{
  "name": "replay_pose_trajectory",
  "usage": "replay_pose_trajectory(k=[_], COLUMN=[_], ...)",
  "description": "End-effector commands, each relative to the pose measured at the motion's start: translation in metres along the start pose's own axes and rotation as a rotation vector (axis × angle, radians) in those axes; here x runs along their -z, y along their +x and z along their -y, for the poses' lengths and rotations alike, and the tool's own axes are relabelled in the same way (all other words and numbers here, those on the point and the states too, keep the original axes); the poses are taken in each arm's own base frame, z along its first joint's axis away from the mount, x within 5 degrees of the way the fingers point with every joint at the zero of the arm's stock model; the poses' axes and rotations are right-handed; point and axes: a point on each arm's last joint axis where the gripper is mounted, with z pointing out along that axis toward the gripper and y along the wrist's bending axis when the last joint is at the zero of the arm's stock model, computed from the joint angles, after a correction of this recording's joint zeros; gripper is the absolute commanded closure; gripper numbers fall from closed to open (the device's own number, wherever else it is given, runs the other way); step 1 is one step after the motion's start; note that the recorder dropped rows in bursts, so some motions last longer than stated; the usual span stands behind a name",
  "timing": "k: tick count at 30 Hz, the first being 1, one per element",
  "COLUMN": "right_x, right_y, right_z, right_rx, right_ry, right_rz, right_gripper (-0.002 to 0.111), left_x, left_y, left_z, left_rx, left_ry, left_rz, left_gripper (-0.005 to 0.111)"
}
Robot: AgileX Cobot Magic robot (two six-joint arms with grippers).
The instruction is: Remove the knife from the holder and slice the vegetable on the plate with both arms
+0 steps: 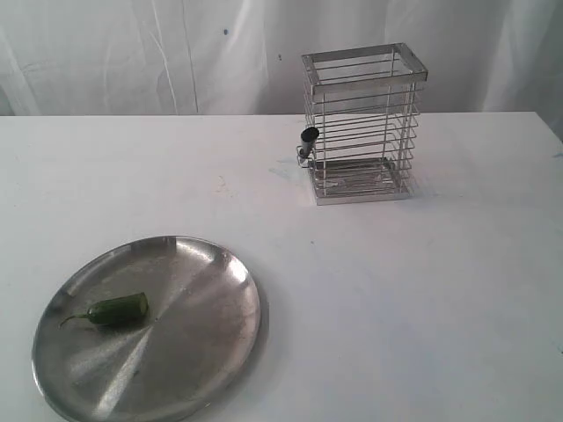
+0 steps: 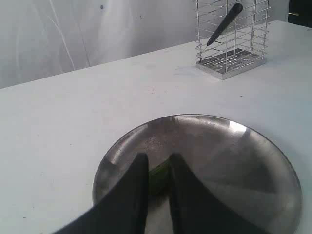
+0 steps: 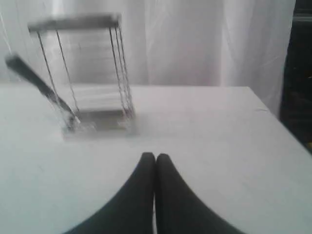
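Steel-wire holder [image 1: 362,123] with the dark knife [image 2: 224,23] leaning inside, green pepper [image 1: 119,309] lying on the plate [image 1: 198,338]: fetching the knife is the step in hand, so the right gripper [image 3: 155,158], jaws pressed together, must spread them at the handle; the left gripper [image 2: 158,157] has jaws narrowly parted, empty.

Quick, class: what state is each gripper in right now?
Left gripper: slightly open, holding nothing.
Right gripper: shut, holding nothing.

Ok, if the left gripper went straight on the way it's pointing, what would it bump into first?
Probably the table top beyond the plate, or the curtain behind. The left gripper is open and points nearly level, over the vegetable, and the green shows right in the gap between its fingers, lying on the plate. How high above it the gripper hangs is unclear.
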Motion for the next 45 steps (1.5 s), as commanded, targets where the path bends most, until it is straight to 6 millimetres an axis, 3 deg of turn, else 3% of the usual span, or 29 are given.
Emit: replay_pose_trajectory(k=[1,7,12,16,21,25,28,30,33,34,38,42,45], right_x=[0.003,0.009,0.009,0.012,0.030,0.038,0.019,0.001,-0.029,-0.049,-0.080,-0.082,-0.081], right_y=[-0.021,-0.036,-0.038,-0.047,-0.092,-0.144,-0.176,-0.186,-0.182,-0.175,-0.174,-0.179,-0.168], right_z=[-0.003,-0.004,-0.004,-0.009,-0.019,-0.031,-0.045,-0.056,-0.069,-0.071,-0.054,-0.041,-0.013], right_rx=[-0.448,-0.521,-0.696,-0.603,-0.607,-0.461,-0.320,-0.169,0.130,0.176,0.220,0.403,0.282], right_ry=[-0.091,-0.154,-0.201,-0.233,-0.296,-0.367,-0.415,-0.444,-0.470,-0.449,-0.197,-0.034,0.256], right_rz=[0.235,0.408,0.409,0.421,0.422,0.425,0.360,0.309,0.204,0.133,0.109,0.143,0.067], right_gripper=[0.108,0.108,0.108,0.108,0.108,0.108,0.108,0.108,0.108,0.108,0.108,0.108,0.108], left_x=[0.000,0.000,0.000,0.000,0.000,0.000,0.000,0.000,0.000,0.000,0.000,0.000,0.000], left_y=[0.001,0.001,0.001,0.001,0.001,0.001,0.001,0.001,0.001,0.001,0.001,0.001,0.001], left_z=[0.000,0.000,0.000,0.000,0.000,0.000,0.000,0.000,0.000,0.000,0.000,0.000,0.000], left_rx=[0.004,0.004,0.004,0.004,0.004,0.004,0.004,0.004,0.004,0.004,0.004,0.004,0.004], left_ry=[0.006,0.006,0.006,0.006,0.006,0.006,0.006,0.006,0.006,0.006,0.006,0.006,0.006], left_rz=[0.002,0.002,0.002,0.002,0.002,0.002,0.002,0.002,0.002,0.002,0.002,0.002,0.002], left_gripper=[0.085,0.085,0.085,0.085,0.085,0.085,0.085,0.085,0.085,0.085,0.085,0.085,0.085])
